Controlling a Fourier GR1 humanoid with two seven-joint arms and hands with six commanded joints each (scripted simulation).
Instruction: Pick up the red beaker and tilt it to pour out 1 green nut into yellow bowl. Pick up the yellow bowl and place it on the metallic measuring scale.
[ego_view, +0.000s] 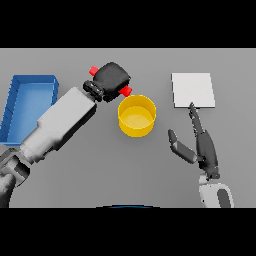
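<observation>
My left hand (113, 79) is shut on the red beaker (125, 90), which shows only as red bits at either side of the hand. The beaker lies tilted on its side, its lower end at the rim of the yellow bowl (136, 116). The bowl stands in the middle of the table; I cannot make out a green nut in it. The metallic measuring scale (193, 90), a pale square plate, lies to the bowl's right at the back. My right hand (201, 142) is open on the table right of the bowl, its fingertips at the scale's near edge.
A blue tray (31, 85) sits at the left edge of the table, beside my left forearm.
</observation>
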